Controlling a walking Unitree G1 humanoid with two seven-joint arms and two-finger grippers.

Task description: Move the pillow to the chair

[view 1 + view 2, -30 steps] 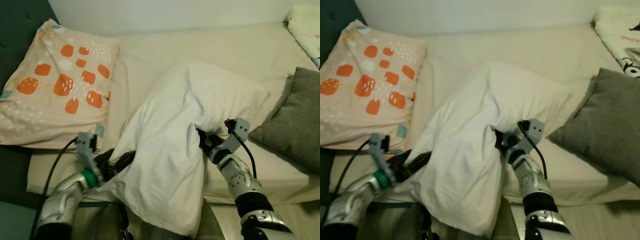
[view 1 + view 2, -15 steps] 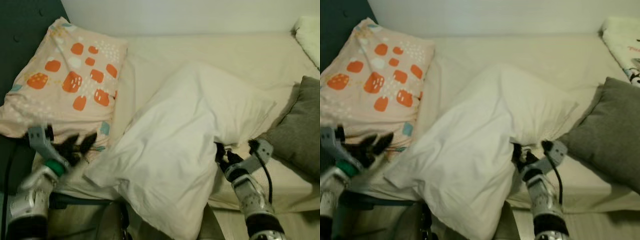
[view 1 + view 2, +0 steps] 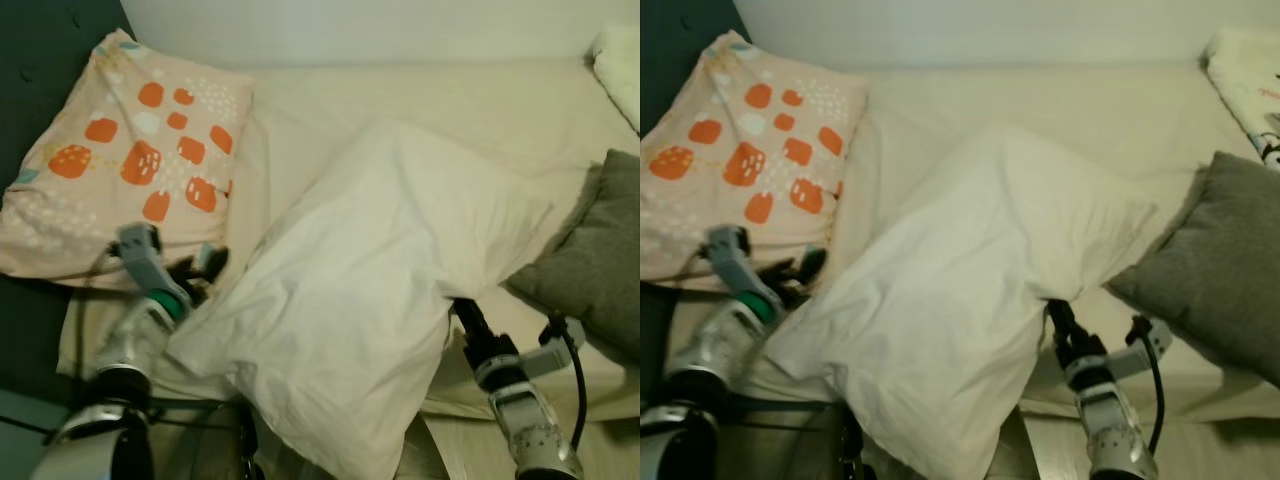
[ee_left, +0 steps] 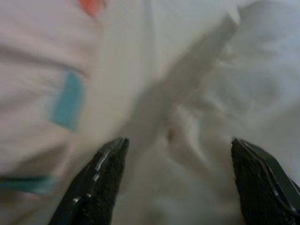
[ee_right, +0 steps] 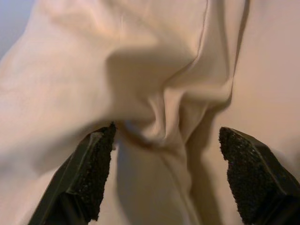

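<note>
A large white pillow (image 3: 370, 290) lies slumped across the front edge of a cream-sheeted bed (image 3: 450, 100), its lower corner hanging over the side toward the floor. The left gripper (image 4: 176, 180) sits at the pillow's left edge, its two black fingers (image 4: 101, 180) spread wide in the left wrist view, with creased white fabric lying between and just beyond them; nothing is pinched. Beside those fingers, on the far side from the white pillow, rests a peach pillow with orange patches (image 3: 120, 170), propped against a dark headboard (image 3: 50, 60). The right gripper (image 5: 176, 173) points up at the pillow's right underside, its fingers (image 5: 91, 176) likewise held apart; a bunched fold of the pillowcase sits just ahead of the gap, not clamped. In the head views the tips of the right fingers (image 3: 470, 318) reach under the overhanging fabric. Beyond the right fingers, a grey cushion (image 3: 600, 250) lies on the bed, its corner touching the white pillow. A patterned blanket (image 3: 1245, 80) shows at the bed's far corner.
</note>
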